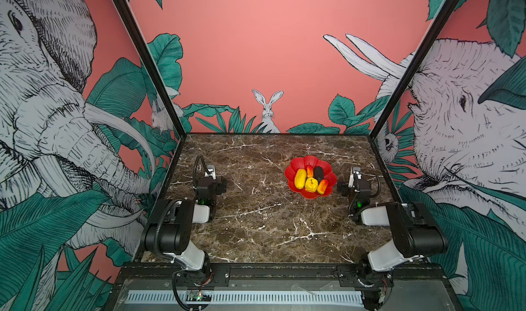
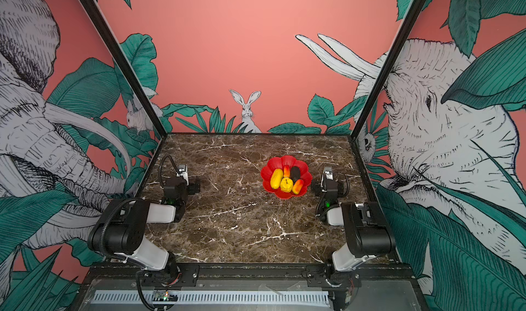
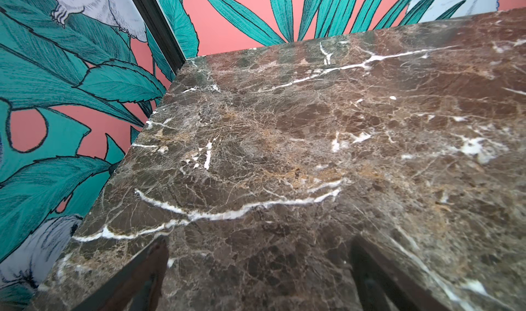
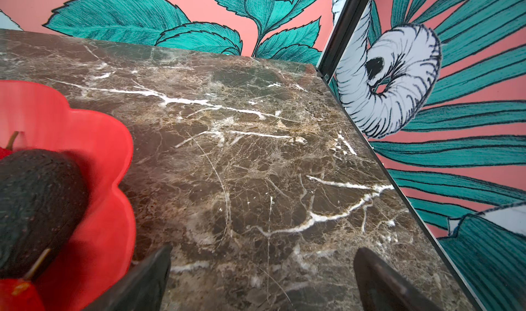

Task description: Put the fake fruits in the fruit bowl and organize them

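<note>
Right gripper [image 4: 262, 255] and left gripper [image 3: 256, 247]: jaws spread, empty, over the marble tabletop [image 1: 256, 224].
All five fake fruits [image 1: 311, 184] are seen inside the red fruit bowl [image 1: 310, 160], just beside the right gripper; placement is judged complete.

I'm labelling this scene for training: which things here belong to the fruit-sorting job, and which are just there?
Job: fruit bowl; yellow apple; long yellow fruit; black fruit; far red-orange fruit; near red-orange fruit.
Just there: marble table; jungle-print walls.
</note>
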`<state>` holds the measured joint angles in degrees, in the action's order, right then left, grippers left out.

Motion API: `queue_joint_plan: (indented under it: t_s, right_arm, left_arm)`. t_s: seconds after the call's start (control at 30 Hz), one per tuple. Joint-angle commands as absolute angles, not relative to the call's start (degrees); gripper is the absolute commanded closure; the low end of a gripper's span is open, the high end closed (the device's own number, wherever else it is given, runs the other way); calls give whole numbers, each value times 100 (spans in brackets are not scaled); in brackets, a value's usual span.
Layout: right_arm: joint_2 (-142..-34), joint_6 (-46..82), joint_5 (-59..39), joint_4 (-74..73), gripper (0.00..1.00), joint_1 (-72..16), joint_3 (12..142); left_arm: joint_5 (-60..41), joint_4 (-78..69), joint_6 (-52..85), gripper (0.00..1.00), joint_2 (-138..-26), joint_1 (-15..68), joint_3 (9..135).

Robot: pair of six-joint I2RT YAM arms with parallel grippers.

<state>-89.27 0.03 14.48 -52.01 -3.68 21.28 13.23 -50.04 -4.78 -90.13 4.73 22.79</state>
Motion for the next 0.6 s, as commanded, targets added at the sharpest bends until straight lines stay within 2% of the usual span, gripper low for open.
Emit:
queue_joint_plan:
  t_s: [0.0,0.57]
  right_arm:
    - [-8886,66,1441,-5409,1,-360,2151]
    - [-8886,62,1424,-5392,0,-357,2153]
  left_arm:
    - [1301,-5143,-523,0,-8890,464,2276]
    - [1297,-5122,-521,0,-8895,466,2285]
